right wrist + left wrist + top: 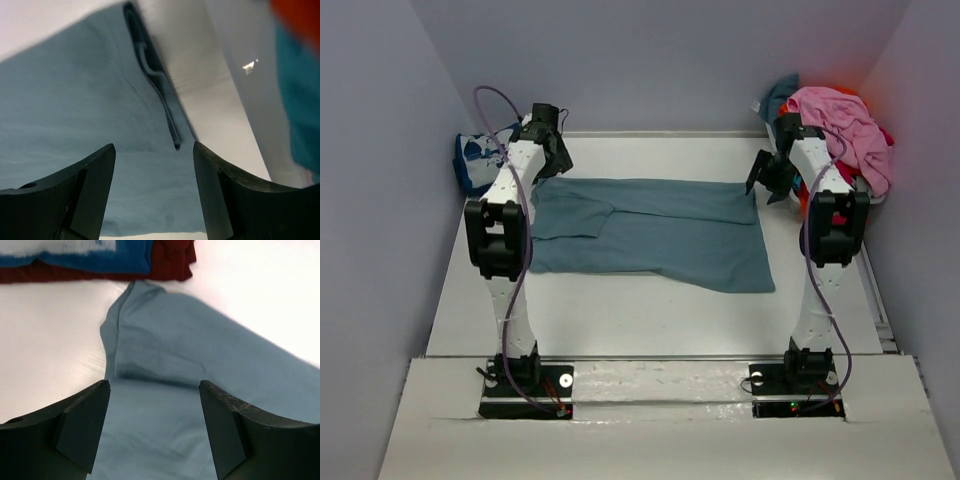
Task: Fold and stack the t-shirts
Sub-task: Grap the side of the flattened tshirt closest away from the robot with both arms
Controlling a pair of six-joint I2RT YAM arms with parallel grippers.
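Observation:
A plain slate-blue t-shirt (655,230) lies flat and partly folded in the middle of the table. My left gripper (552,160) is open and empty above its far left corner; the cloth (165,390) shows between the fingers. My right gripper (768,175) is open and empty above the far right edge, with the cloth (90,110) and its folded hem below. A folded blue printed tee (475,160) on a dark red one (170,267) sits at the far left. A heap with pink (845,130), red, orange and teal tees sits at the far right.
Grey walls close in the table (640,310) on the left, back and right. A raised white ledge (650,380) with both arm bases runs along the near edge. The heap's teal cloth (300,100) lies close to the right gripper.

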